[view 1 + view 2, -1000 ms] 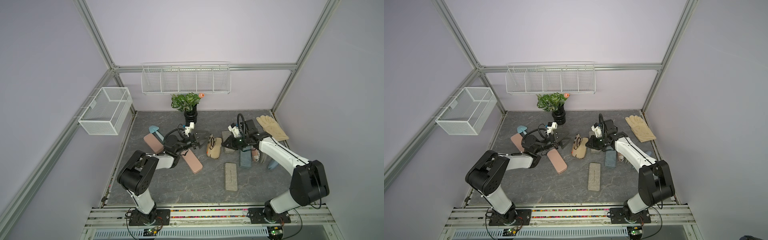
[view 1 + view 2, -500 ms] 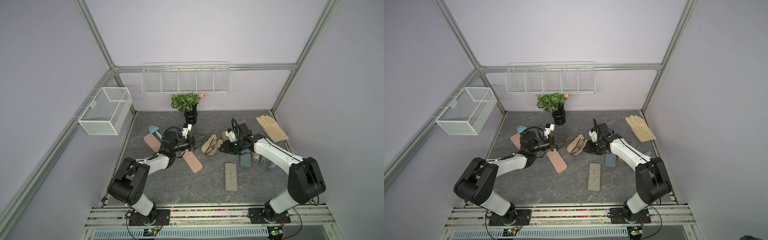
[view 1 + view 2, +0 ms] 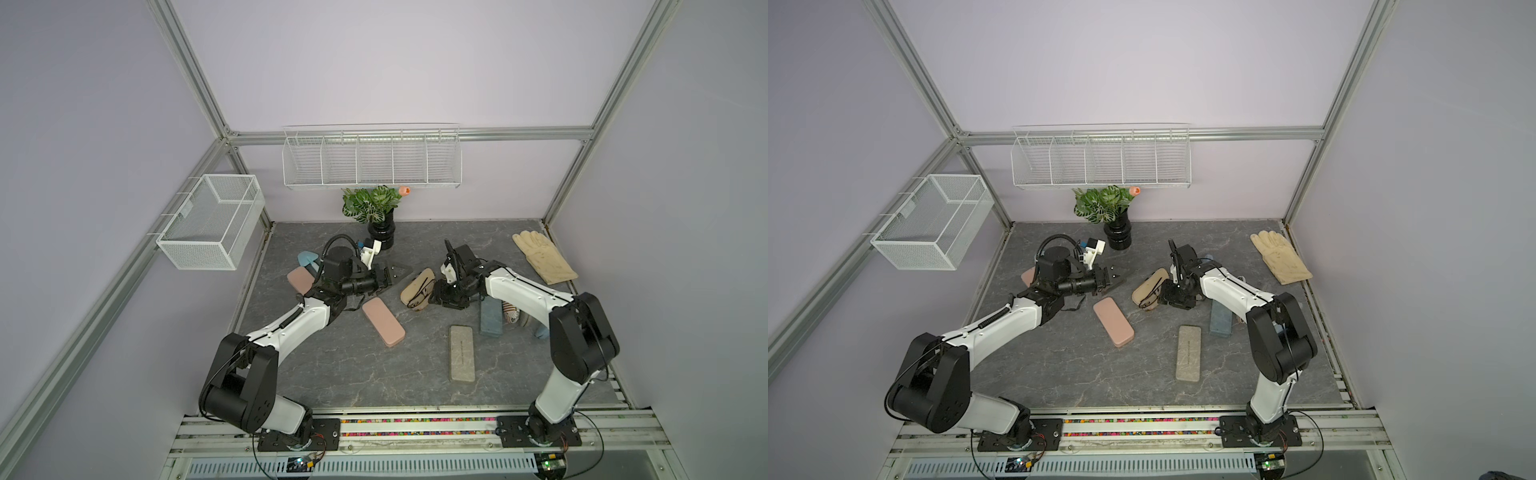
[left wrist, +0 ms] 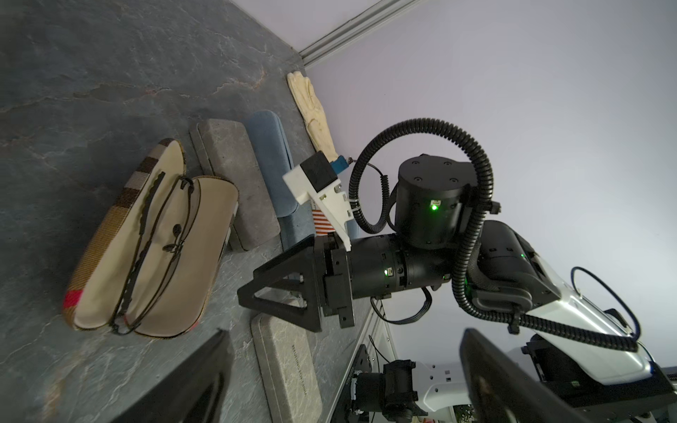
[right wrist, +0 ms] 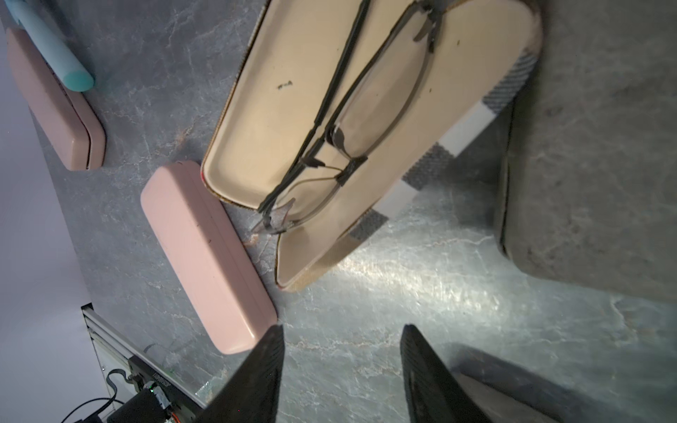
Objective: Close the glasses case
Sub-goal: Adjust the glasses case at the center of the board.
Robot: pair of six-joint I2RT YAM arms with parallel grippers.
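The glasses case (image 3: 417, 289) (image 3: 1149, 287) is a tan plaid case lying open on the grey table, both cream-lined halves up, with thin dark glasses (image 4: 157, 238) (image 5: 351, 121) across its hinge. My right gripper (image 3: 439, 293) (image 3: 1166, 297) (image 5: 340, 340) stands open just to the right of the case, with only bare table between its fingers. My left gripper (image 3: 397, 275) (image 3: 1119, 279) (image 4: 344, 370) is wide open and empty, a short way to the left of the case. From the left wrist view the glasses case (image 4: 146, 256) and the right gripper (image 4: 252, 293) stand apart.
A pink case (image 3: 383, 323) (image 5: 205, 256) lies by the open case's near end, and another pink one (image 3: 300, 279) behind the left arm. A grey case (image 3: 462, 353), a blue case (image 3: 490, 318), a glove (image 3: 542, 257) and a potted plant (image 3: 380, 212) are also there.
My right gripper's jaws have spread apart beside the case. The left arm has drawn back to the left, away from the case. The case has shifted slightly left and stays open.
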